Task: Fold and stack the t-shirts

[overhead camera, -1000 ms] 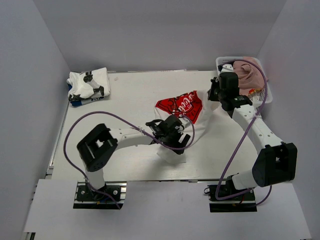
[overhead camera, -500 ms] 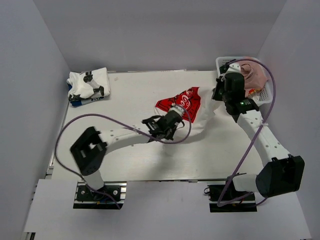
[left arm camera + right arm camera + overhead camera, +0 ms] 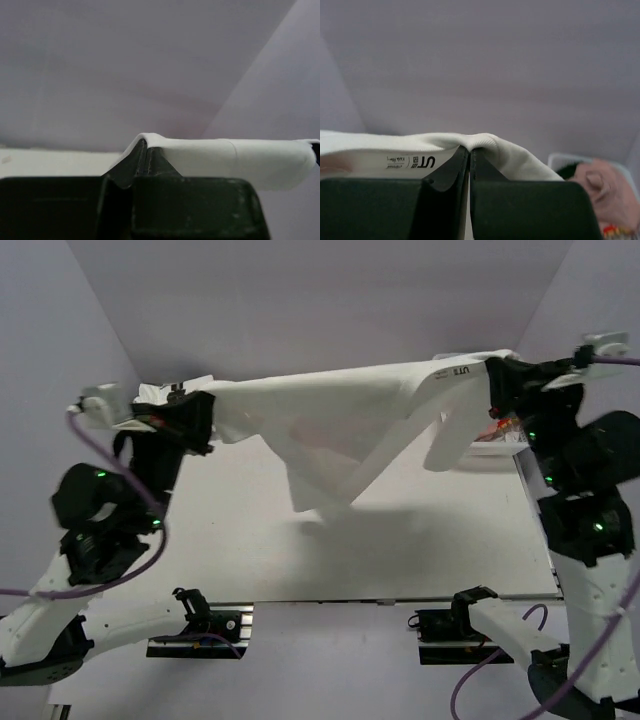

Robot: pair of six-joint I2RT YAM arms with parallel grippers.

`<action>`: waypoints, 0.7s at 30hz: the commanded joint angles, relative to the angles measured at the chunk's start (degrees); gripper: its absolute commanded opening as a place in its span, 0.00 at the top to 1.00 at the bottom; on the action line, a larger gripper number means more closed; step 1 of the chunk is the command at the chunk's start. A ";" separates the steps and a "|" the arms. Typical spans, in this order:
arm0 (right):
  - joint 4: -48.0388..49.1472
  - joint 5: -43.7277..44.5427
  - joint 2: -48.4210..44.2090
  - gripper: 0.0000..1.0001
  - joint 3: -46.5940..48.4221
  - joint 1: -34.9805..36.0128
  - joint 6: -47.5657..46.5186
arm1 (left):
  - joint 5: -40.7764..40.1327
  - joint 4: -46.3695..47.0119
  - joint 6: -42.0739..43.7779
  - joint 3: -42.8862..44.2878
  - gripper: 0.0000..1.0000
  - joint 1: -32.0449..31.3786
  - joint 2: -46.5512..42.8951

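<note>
A white t-shirt (image 3: 340, 420) hangs stretched in the air between my two raised grippers, its lower part drooping in folds toward the table. My left gripper (image 3: 210, 412) is shut on its left end; in the left wrist view the cloth (image 3: 240, 159) wraps over the closed gripper tips (image 3: 146, 144). My right gripper (image 3: 492, 376) is shut on the collar end, where a printed label (image 3: 412, 161) shows beside the closed tips (image 3: 470, 150). A dusty pink t-shirt (image 3: 606, 192) lies in the basket, with a dark one (image 3: 571, 171) beside it.
The white table (image 3: 230, 560) lies below the hanging shirt. A folded pile (image 3: 152, 392) at the back left is mostly hidden behind my left arm. The white basket (image 3: 560, 159) stands at the back right, behind my right arm. Grey walls close in on three sides.
My left gripper has shut on the shirt. Both arms have risen high off the table and moved apart, pulling the shirt up and stretching it out in the air.
</note>
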 commanded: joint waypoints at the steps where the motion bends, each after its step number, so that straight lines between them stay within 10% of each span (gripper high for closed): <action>1: 1.45 -7.43 -1.27 1.00 7.84 -0.18 -4.18 | 4.98 1.63 3.84 4.94 1.00 0.35 -1.90; 8: 1.26 -10.96 0.66 1.00 17.70 -0.26 -3.22 | 9.15 -2.94 6.04 18.22 1.00 0.96 3.27; 17: -0.31 -5.25 17.70 1.00 8.14 -0.44 5.57 | -21.84 12.53 20.45 14.19 1.00 2.71 23.82; 21: 3.97 -7.18 27.27 1.00 -1.35 -0.52 9.44 | -19.69 5.88 10.13 10.68 0.96 12.10 34.81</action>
